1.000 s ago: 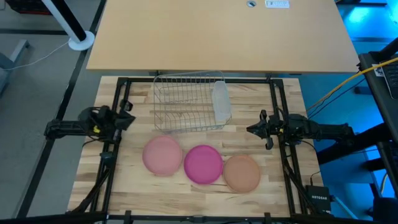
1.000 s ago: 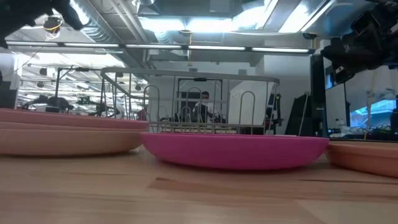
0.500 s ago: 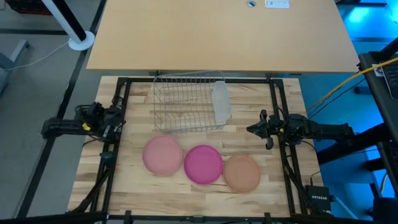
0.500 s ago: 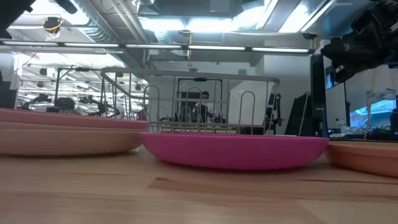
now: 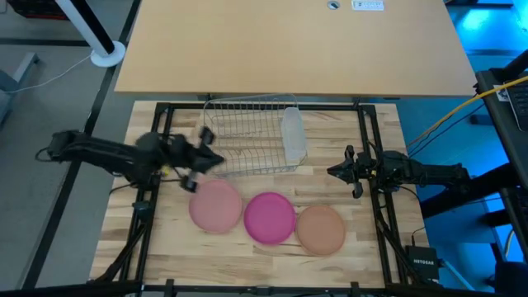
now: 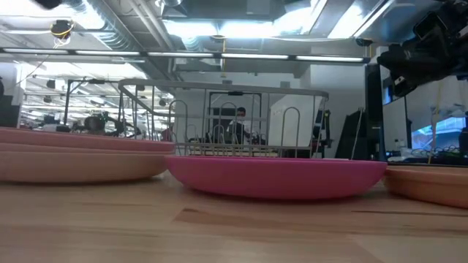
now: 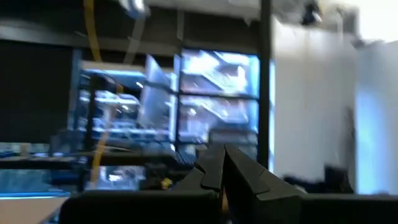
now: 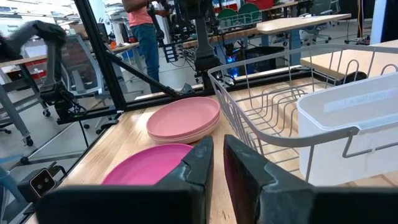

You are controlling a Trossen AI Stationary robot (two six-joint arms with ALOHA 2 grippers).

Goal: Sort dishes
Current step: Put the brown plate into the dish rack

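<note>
Dishes, round plastic plates of like size, lie in a row along the near part of my wooden tabletop (image 5: 330, 136), none of them yet in the rack. My left end effector (image 5: 200, 157) is shut and holds nothing; it hangs over the tabletop between the rack's near left corner and the pale pink plate (image 5: 215, 205), a placing that I judge suits a reach for that plate, the nearest one to it. My right end effector (image 5: 336, 172) is slightly open and empty, waiting at the right side, just beyond the tan-orange plate (image 5: 321, 229).

The pale pink plate is leftmost, on top of a stack, the bright magenta plate (image 5: 269, 218) is in the middle, touching or nearly touching its neighbours, and the tan-orange one is rightmost. All lie flat, open side up, with shallow rims. Behind them stands the silver wire dish rack (image 5: 244, 134) with a translucent plastic cup (image 5: 294, 135) at its right end, probably where the plates belong.
</note>
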